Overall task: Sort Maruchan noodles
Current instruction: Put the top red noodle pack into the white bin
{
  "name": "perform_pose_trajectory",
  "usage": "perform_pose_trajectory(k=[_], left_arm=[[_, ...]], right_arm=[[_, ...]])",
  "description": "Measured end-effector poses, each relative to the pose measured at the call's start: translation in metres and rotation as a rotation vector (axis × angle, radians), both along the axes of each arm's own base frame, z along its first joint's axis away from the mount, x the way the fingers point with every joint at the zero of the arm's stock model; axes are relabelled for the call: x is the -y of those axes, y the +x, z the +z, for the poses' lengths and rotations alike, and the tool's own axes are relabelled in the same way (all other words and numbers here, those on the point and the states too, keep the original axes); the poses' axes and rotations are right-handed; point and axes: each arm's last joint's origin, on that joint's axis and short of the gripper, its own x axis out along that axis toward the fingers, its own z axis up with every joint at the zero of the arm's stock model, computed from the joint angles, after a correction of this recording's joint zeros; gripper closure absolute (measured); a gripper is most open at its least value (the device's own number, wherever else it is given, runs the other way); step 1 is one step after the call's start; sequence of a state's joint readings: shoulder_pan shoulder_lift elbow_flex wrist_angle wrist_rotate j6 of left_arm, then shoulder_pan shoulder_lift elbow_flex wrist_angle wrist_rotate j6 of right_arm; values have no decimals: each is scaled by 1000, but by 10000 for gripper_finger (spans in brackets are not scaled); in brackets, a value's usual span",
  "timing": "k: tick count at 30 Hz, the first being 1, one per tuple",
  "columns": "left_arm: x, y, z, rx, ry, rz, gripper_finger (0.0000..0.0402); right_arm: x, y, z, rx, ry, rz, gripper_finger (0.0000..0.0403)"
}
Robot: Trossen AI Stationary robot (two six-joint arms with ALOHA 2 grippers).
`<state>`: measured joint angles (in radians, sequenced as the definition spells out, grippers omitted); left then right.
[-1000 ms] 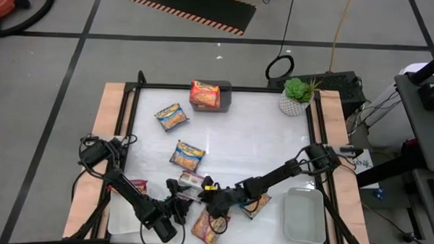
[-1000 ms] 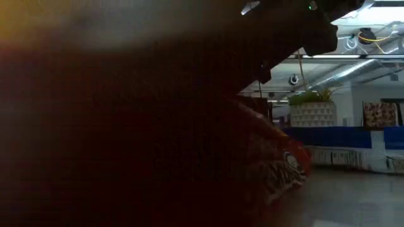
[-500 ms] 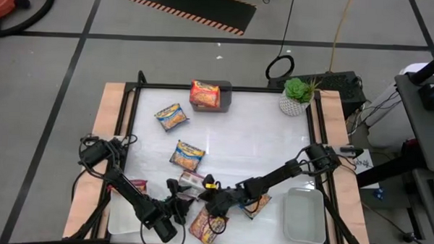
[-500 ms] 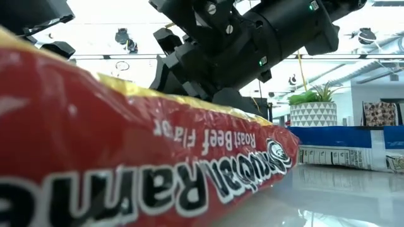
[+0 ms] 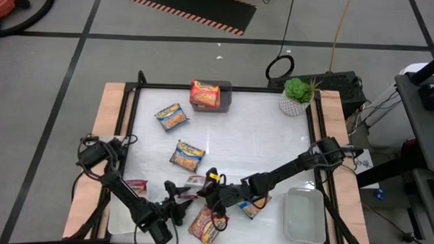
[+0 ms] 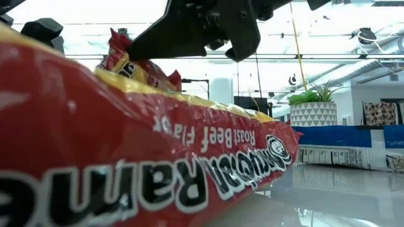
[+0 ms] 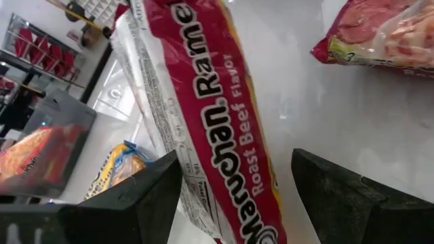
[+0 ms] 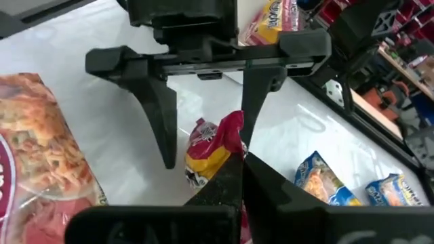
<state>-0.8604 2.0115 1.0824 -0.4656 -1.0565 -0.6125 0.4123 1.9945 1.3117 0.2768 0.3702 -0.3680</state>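
We see both arms reaching low across the white surface (image 5: 259, 145) toward each other near its front edge. The right gripper (image 5: 211, 196) has its jaws pressed together on a maroon Roast Beef packet (image 8: 215, 146), lifted on edge. The left gripper (image 5: 172, 205) faces it with jaws spread, the packet between them. Another red packet (image 5: 206, 225) lies flat just beside. 2 blue-and-yellow packets (image 5: 187, 155) lie farther back.
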Motion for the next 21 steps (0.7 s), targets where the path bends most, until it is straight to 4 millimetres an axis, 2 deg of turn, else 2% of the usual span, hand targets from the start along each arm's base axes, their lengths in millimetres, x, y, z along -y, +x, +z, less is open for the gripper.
perform_pose_trajectory(k=[6, 14, 17, 21], left_arm=[[-10, 8, -1, 14, -22, 60, 124], [-35, 16, -4, -17, -134, 239, 129], [-37, 14, -4, -16, -143, 272, 161], [-38, 13, -4, -11, -150, 290, 239]], right_arm=[[5, 2, 0, 1, 61, -42, 403], [10, 4, 0, 8, 105, -103, 403], [11, 4, 0, 0, 118, -111, 403], [11, 4, 0, -1, 122, -113, 403]])
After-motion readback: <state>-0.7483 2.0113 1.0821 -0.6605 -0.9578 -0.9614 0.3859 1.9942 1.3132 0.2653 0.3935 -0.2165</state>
